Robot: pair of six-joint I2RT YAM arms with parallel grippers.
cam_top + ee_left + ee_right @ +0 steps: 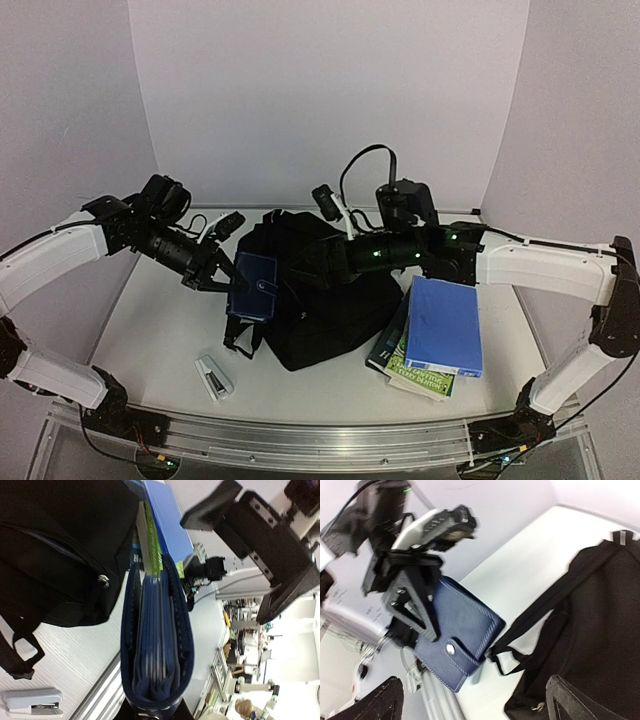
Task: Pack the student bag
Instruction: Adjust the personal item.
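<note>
The student bag (pixel 315 305), a big black backpack, lies in the middle of the table with its straps trailing to the left. My left gripper (pixel 222 279) is shut on a dark navy wallet (pixel 252 287) and holds it above the table just left of the bag. In the left wrist view the wallet (pixel 157 645) shows edge-on, with the bag (pixel 60 540) beside it. My right gripper (pixel 305 262) hovers over the bag's left part, open and empty. The right wrist view shows the wallet (pixel 462 630), the left gripper (pixel 415 605) on it and the bag (pixel 600 630).
A blue book (pixel 443 325) lies on a stack with green-covered books (pixel 405 368) right of the bag. A small white stapler (pixel 213 378) lies near the front edge, also in the left wrist view (pixel 32 702). White walls close in the back and sides.
</note>
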